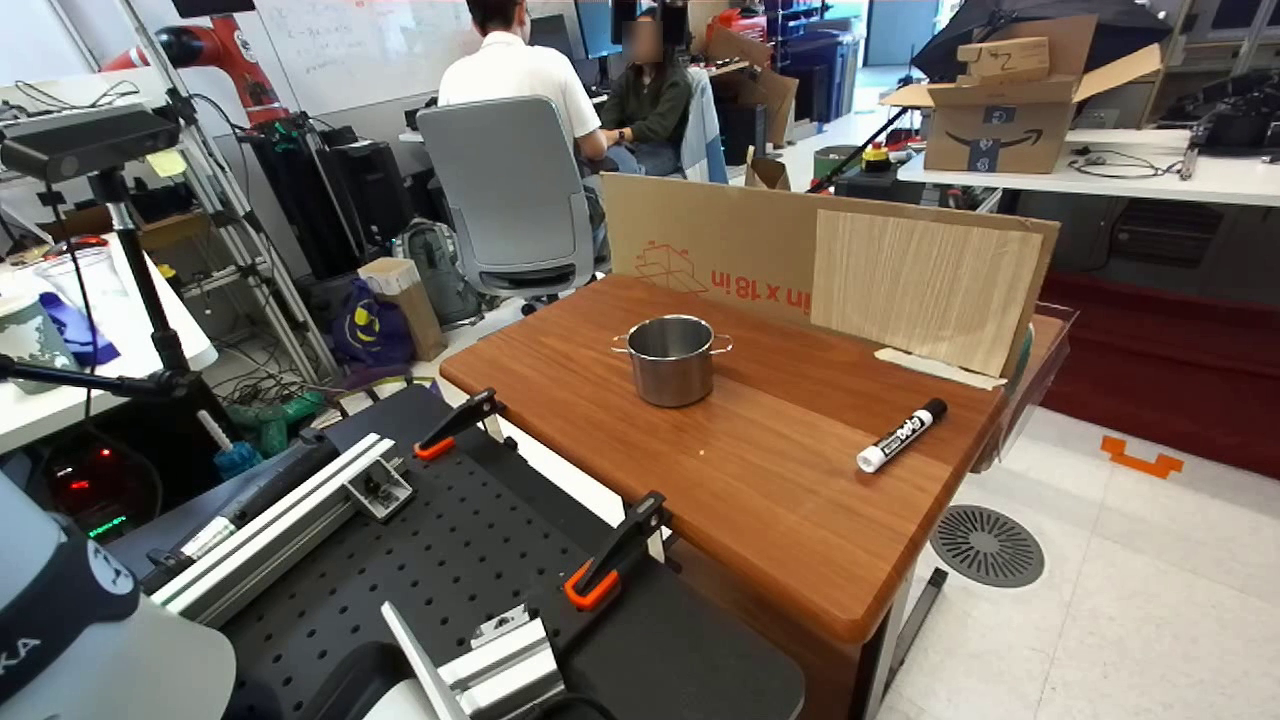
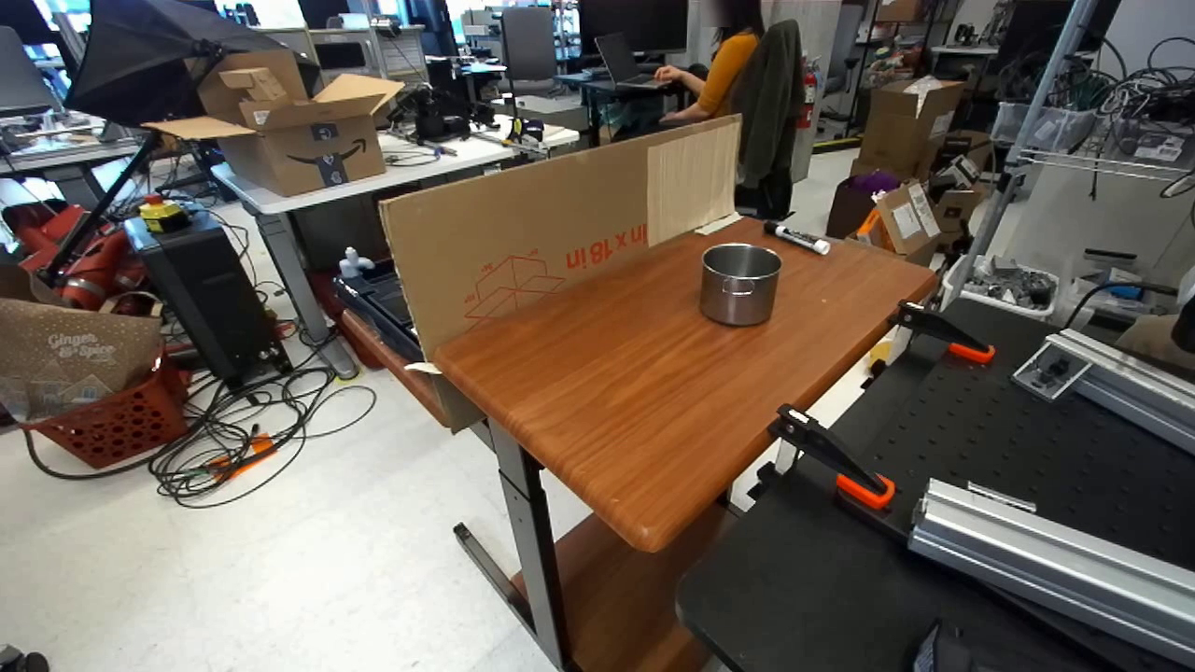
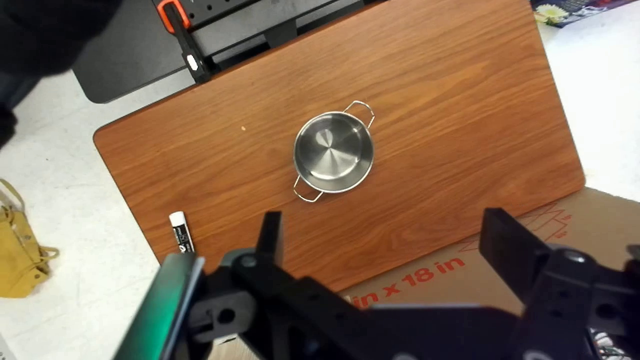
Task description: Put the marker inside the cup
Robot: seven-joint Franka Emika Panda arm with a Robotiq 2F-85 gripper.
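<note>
The cup [image 1: 673, 378] is a shiny steel pot with two wire handles. It stands upright on the brown wooden table and also shows in an exterior view [image 2: 738, 297] and the wrist view [image 3: 331, 152]. The marker [image 1: 903, 436] lies flat near a table corner, apart from the cup, with white and black ends. It also shows in an exterior view [image 2: 796, 237] and the wrist view [image 3: 182, 232], where the gripper hides its far end. My gripper [image 3: 382, 214] is open and empty, high above the table. The inside of the cup looks bare in the wrist view.
A cardboard sheet [image 1: 720, 245] stands upright along the table's far edge, with a wood-grain panel [image 1: 925, 290] on it. Black clamps with orange pads [image 1: 610, 555] stick up at the table's near edge. A black perforated base [image 1: 440, 570] adjoins the wooden table [image 1: 760, 500].
</note>
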